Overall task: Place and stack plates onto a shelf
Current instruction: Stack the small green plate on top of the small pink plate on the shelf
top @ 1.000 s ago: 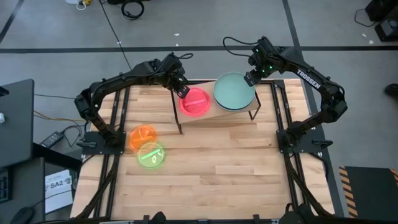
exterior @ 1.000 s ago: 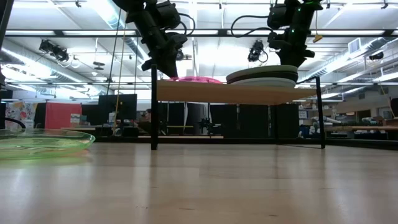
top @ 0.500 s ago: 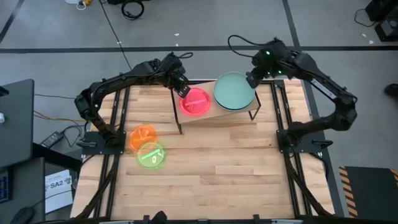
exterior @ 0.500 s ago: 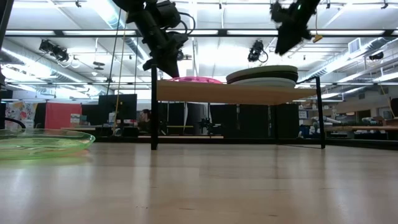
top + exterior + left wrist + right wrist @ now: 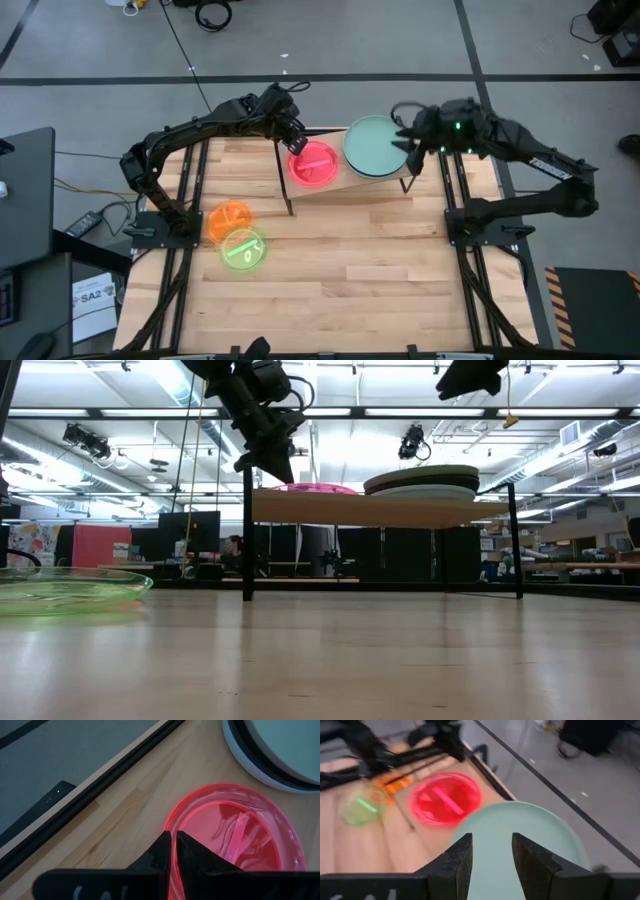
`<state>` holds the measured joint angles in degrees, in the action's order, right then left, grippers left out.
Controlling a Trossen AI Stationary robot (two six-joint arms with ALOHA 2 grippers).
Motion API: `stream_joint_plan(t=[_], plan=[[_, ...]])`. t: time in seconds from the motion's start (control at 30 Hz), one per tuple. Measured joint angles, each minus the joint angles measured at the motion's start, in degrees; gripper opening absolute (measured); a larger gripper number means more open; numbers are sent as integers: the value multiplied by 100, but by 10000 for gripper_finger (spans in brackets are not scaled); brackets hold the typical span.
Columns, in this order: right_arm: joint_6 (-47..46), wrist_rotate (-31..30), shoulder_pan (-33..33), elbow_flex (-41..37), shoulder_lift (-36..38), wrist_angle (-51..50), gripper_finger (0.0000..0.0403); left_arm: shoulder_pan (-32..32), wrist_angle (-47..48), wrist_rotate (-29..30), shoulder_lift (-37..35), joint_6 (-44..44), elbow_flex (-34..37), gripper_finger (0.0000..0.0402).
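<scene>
Landmark: slatted wooden tabletop (image 5: 330, 270).

- Grey floor (image 5: 100, 50), on all sides of the tabletop, crossed by dark lines.
- Coiled black cable (image 5: 212, 14), on the floor beyond the tabletop's far edge.
- Dark desk (image 5: 22, 190), beside the tabletop's left edge.
- White paper sheet marked "SA2" (image 5: 97, 297), on the floor near the tabletop's left front corner.
- Ceiling light strips (image 5: 90, 412), in the room behind the tabletop.

Glossy translucent red plastic plate (image 5: 235, 835) on smooth matt wooden shelf (image 5: 125, 815)
</scene>
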<state>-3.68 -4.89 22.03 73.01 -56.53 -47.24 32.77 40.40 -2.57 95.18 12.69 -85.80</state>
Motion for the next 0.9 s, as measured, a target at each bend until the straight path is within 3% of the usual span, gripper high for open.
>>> stream_joint_plan(t=[0.17, 0.37, 0.7, 0.9], plan=[[-63, 75, -533, -1184, 450, 1247, 144, 0, -42, 0, 0, 0, 0, 34], [-65, 617, -1091, -2171, 651, 2282, 144, 0, -101, 0, 0, -167, -30, 34], [-91, 710, -1755, -3265, 499, 4050, 144, -42, 109, -8, -50, -525, -490, 34], [-278, 710, -1871, -3523, 406, 4352, 144, -279, 1184, -14, -165, -655, -1058, 34]])
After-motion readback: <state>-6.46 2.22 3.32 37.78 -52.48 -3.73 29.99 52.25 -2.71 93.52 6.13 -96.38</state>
